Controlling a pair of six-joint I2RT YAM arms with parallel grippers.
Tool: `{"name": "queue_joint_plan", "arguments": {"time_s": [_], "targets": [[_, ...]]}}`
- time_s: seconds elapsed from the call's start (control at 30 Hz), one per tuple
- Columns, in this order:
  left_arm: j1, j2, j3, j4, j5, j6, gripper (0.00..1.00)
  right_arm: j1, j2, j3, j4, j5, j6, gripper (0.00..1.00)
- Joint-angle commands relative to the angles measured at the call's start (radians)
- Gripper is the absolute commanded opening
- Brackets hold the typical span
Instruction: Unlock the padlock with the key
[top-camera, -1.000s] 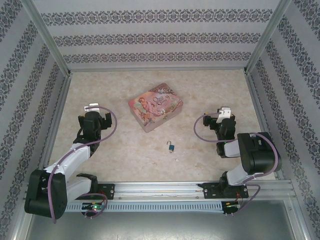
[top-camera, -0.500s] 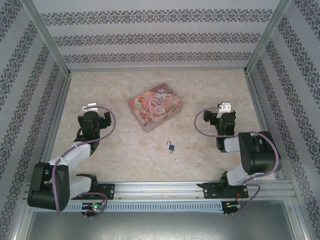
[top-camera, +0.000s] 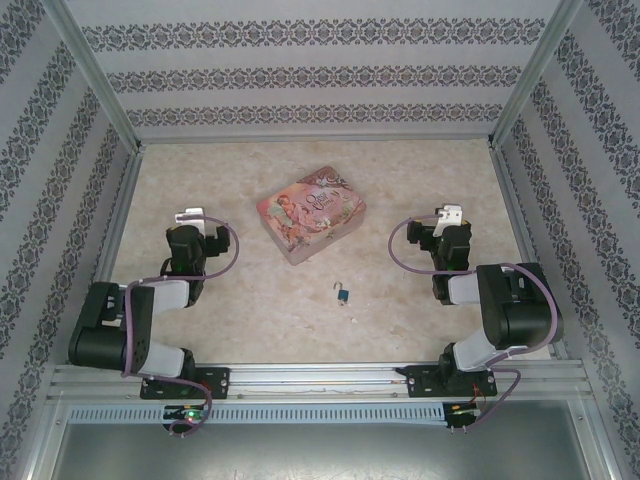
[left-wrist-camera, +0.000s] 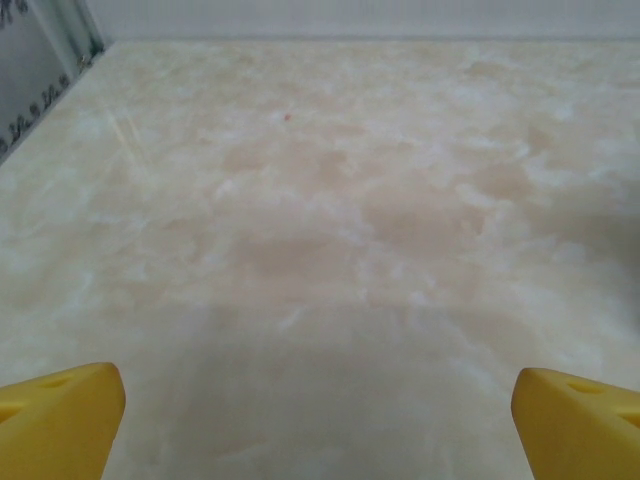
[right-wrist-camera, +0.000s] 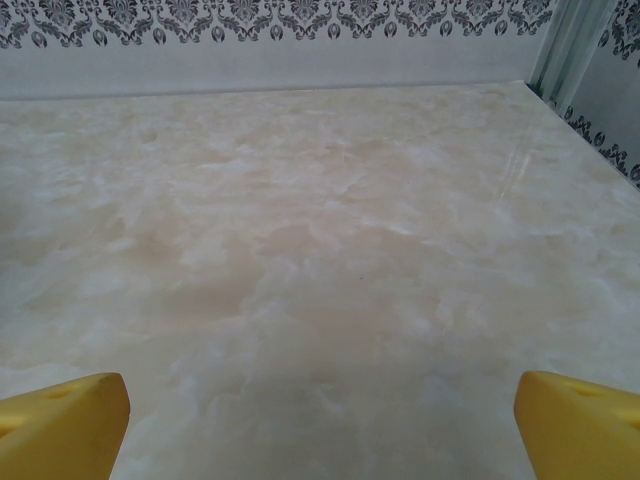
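The tiny blue-teal padlock (top-camera: 342, 294) lies on the marbled table, in front of the pink box, midway between the two arms. I cannot make out the key apart from it; a small dark speck sits at the padlock's near side. My left gripper (top-camera: 188, 215) hovers at the table's left, well away from the padlock. In the left wrist view it (left-wrist-camera: 320, 420) is open, with its yellow fingertips (left-wrist-camera: 60, 420) wide apart over bare table. My right gripper (top-camera: 449, 214) is at the right, also open (right-wrist-camera: 320, 425) and holding nothing.
A pink illustrated box (top-camera: 311, 213) lies mid-table, just behind the padlock. Patterned walls with metal posts (top-camera: 515, 95) close in the table on three sides. A metal rail (top-camera: 320, 378) carrying the arm bases runs along the near edge.
The left arm's near links have swung up and back toward the table, while its gripper stays almost in place. The right gripper has shifted slightly away from the bases. Both stay open.
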Motion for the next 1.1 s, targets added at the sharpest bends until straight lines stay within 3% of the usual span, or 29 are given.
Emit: {"name": "queue_joint_plan", "arguments": {"time_s": [0.0, 0.17, 0.37, 1.07], "targets": [[0.020, 0.057, -0.031, 0.199, 0.041, 0.040, 0.99, -0.006, -0.013, 0.008, 0.006, 0.013, 0.014, 0.98], [0.022, 0.171, -0.068, 0.384, 0.066, 0.052, 0.99, -0.006, -0.012, 0.008, 0.004, 0.013, 0.013, 0.98], [0.034, 0.149, 0.017, 0.181, 0.087, 0.036, 0.99, -0.005, -0.012, 0.008, 0.003, 0.015, 0.012, 0.98], [0.034, 0.158, 0.012, 0.207, 0.086, 0.044, 0.99, 0.007, -0.013, 0.007, -0.011, 0.026, -0.002, 0.98]]}}
